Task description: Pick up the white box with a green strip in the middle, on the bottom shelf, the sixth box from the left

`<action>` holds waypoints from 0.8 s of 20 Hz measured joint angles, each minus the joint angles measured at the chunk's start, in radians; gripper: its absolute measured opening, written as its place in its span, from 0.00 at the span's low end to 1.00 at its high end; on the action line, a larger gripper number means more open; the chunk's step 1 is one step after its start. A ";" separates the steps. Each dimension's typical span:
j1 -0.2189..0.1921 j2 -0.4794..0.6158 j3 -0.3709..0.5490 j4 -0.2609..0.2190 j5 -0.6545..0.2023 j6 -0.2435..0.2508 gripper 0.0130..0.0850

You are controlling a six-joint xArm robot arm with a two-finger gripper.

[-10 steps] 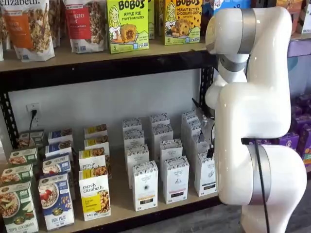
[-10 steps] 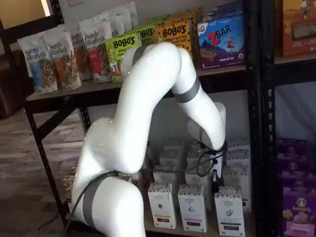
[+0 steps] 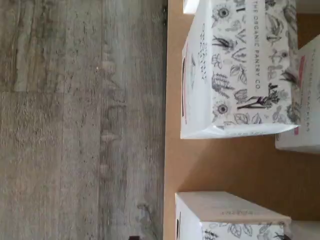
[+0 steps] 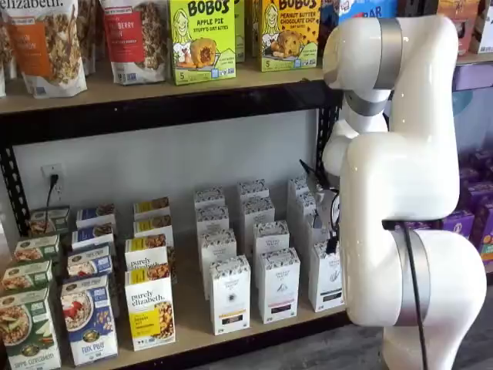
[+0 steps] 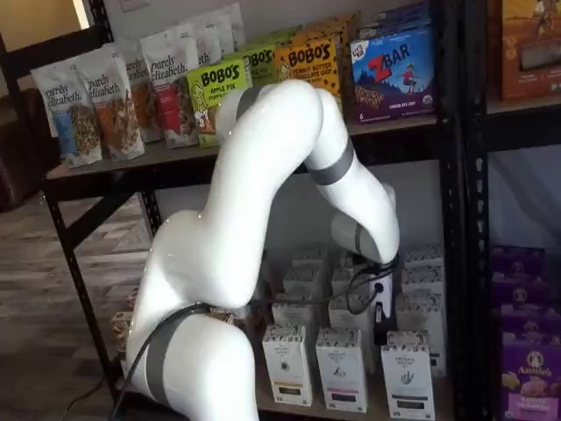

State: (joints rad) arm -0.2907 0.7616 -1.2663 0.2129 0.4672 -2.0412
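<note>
The white box (image 4: 324,277) with a black-speckled top band and a small dark label stands at the right end of the front row on the bottom shelf (image 4: 189,317), partly behind my arm. It also shows in a shelf view (image 5: 408,373). My gripper (image 5: 379,326) hangs just above and behind it, over the right column of white cartons. Only a dark finger shape and a cable show, so I cannot tell whether it is open. In a shelf view the gripper (image 4: 332,240) is mostly hidden by the arm. The wrist view shows a botanical-print carton top (image 3: 240,70) near the shelf's front edge.
Two similar white cartons (image 4: 229,295) (image 4: 277,285) stand left of the target, with several rows behind. Yellow-banded purely elizabeth boxes (image 4: 150,308) and cereal boxes (image 4: 88,320) fill the left. A black upright (image 5: 456,219) stands right of the cartons. The upper shelf carries Bobo's boxes (image 4: 202,38).
The arm has shifted slightly and the gripper has made a quarter turn over the right column of white cartons. No box has moved.
</note>
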 joint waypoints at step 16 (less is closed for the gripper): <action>-0.025 0.151 -0.125 -0.029 -0.057 -0.004 1.00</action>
State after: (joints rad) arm -0.3152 0.9127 -1.3915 0.1843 0.4099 -2.0449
